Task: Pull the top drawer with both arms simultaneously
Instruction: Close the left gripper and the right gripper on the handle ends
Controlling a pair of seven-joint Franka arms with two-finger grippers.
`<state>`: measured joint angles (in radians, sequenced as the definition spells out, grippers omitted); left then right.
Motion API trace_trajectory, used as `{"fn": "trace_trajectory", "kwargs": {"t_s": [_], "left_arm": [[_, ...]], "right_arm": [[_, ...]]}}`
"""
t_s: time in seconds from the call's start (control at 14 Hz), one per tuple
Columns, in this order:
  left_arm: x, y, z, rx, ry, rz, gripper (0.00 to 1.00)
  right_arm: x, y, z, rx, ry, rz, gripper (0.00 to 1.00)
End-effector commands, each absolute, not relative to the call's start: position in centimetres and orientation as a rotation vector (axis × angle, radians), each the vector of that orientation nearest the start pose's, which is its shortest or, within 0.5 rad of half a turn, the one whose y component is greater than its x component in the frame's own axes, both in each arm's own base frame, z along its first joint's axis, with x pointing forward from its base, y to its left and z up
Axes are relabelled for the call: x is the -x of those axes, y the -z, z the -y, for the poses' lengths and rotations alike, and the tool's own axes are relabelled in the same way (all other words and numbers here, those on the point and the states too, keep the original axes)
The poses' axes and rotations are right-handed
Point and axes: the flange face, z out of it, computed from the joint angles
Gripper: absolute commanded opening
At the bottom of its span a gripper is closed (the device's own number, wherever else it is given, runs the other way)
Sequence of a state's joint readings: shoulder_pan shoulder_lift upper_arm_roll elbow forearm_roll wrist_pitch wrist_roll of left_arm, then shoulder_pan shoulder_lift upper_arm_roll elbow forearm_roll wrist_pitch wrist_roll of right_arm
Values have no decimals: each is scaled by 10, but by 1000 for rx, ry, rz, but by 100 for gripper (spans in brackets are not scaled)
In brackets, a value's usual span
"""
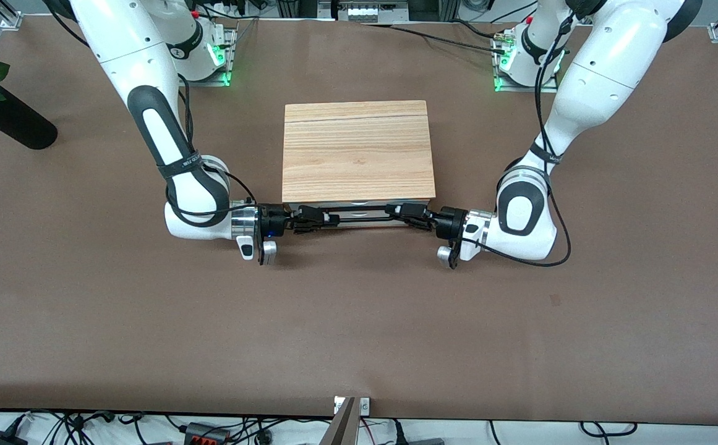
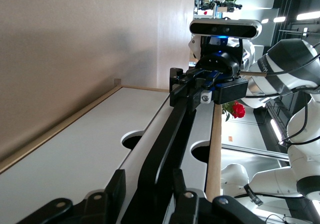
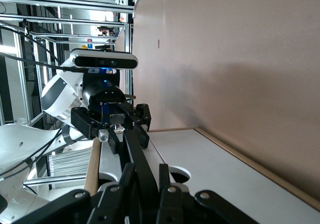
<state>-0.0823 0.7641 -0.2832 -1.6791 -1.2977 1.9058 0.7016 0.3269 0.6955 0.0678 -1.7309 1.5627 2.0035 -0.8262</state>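
**Both claws at a black bar in front of the top drawer**

We noted the brown worktop [image 1: 359, 321] carrying a cabinet with a wood-grain top [image 1: 357, 151] at its middle, between the two arm bases. The left arm [image 1: 587, 93] came down from its base and bent low at the worktop, its wrist lying level toward the cabinet's front; the right arm [image 1: 148, 105] mirrored it from its own end.

The top drawer [image 1: 359, 207] sat just under the cabinet top, its white front facing the front camera and showing only as a thin strip there. In the left wrist view we saw the white front panel [image 2: 90, 154] with rounded notches along its edge.

A thin black bar ran between the claws, in front of the drawers. The left claw [image 1: 409, 215] was closing on the bar at the end toward the left arm, its fingers [image 2: 107, 196] not yet pinching it. The right claw [image 1: 310, 217] was closed on the other end, fingers [image 3: 127, 181] set either side of the bar [image 3: 140, 159].

A black vase with a red rose [image 1: 0, 111] lay near the worktop's corner at the right arm's end, well apart from the cabinet.
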Motion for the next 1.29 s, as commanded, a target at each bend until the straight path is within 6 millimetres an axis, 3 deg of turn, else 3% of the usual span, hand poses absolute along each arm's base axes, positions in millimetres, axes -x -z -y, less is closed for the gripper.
{"fn": "trace_trajectory", "kwargs": {"t_s": [0.0, 0.43, 0.79, 1.0, 1.21], "left_arm": [[-588, -185, 283, -1767, 256, 117, 31], [-591, -187, 284, -1750, 240, 89, 16], [-601, -194, 282, -1746, 208, 85, 15], [-604, -194, 284, -1745, 201, 84, 15], [-610, -196, 280, -1753, 187, 86, 14]], "right_arm": [[-587, -199, -306, 1852, -55, 90, 14], [-588, -200, -304, 1851, -50, 89, 14], [-596, -207, -301, 1847, -31, 89, 14], [-610, -222, -304, 1840, 5, 113, 14], [-626, -217, -300, 1836, 25, 103, 14]]}}
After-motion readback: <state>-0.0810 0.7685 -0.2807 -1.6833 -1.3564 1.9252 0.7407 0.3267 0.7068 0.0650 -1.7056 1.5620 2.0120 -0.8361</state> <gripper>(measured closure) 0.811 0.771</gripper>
